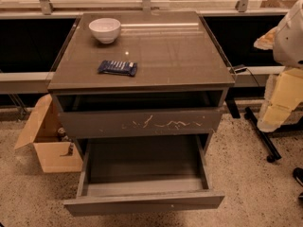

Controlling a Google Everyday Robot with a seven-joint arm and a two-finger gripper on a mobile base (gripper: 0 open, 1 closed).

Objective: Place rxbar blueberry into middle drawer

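The rxbar blueberry [118, 68], a flat bar in a dark blue wrapper, lies on the cabinet top [180, 56] near its front left. The middle drawer [144, 200] is pulled out wide below, with a plain grey front and a dark inside with nothing in it. My gripper [273, 117], with the white and cream arm above it, hangs at the right edge of the view, beside the cabinet's right side. It is well away from the bar and holds nothing that I can see.
A white bowl [105, 29] stands at the back left of the cabinet top. The top drawer [142, 123], with white scratches on its front, is slightly open. An open cardboard box [47, 148] sits on the floor at the left. A black stand leg [262, 138] lies on the floor at the right.
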